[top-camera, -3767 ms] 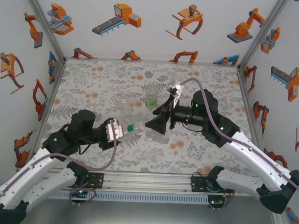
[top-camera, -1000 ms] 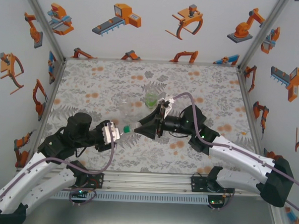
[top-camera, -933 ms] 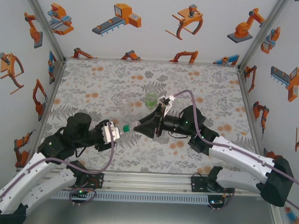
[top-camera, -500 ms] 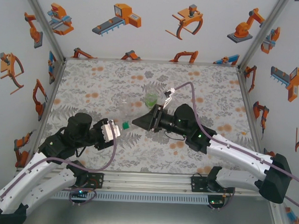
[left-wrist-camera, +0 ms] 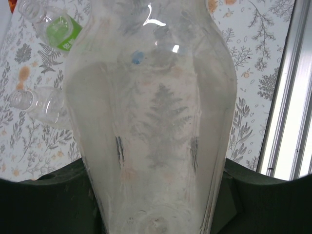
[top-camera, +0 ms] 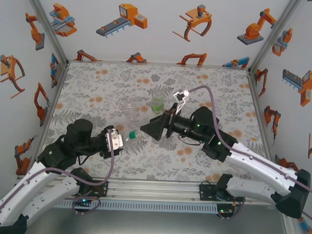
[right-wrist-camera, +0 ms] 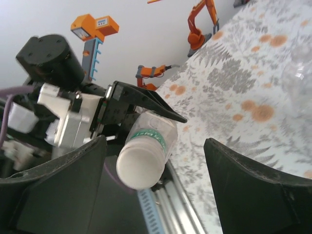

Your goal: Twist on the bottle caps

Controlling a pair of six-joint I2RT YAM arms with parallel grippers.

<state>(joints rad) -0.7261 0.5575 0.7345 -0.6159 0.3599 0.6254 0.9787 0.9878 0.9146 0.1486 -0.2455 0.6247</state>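
My left gripper is shut on a colourless bottle, holding it nearly level with its neck toward the right arm. A white cap sits on that neck above a green ring. My right gripper is open, its fingers standing either side of the cap and apart from it. In the left wrist view the bottle spans the gap of the left gripper. A green-tinted bottle and another colourless bottle stand behind. A small blue spot shows through the held bottle.
The floral table is walled on three sides with robot-picture panels. An aluminium rail runs along the near edge between the arm bases. The green-labelled bottle and the other colourless one lie just beyond the held bottle.
The right gripper, shut on the white cap a second ago, has opened and let go, drawing back slightly. The left gripper keeps its hold on the bottle.
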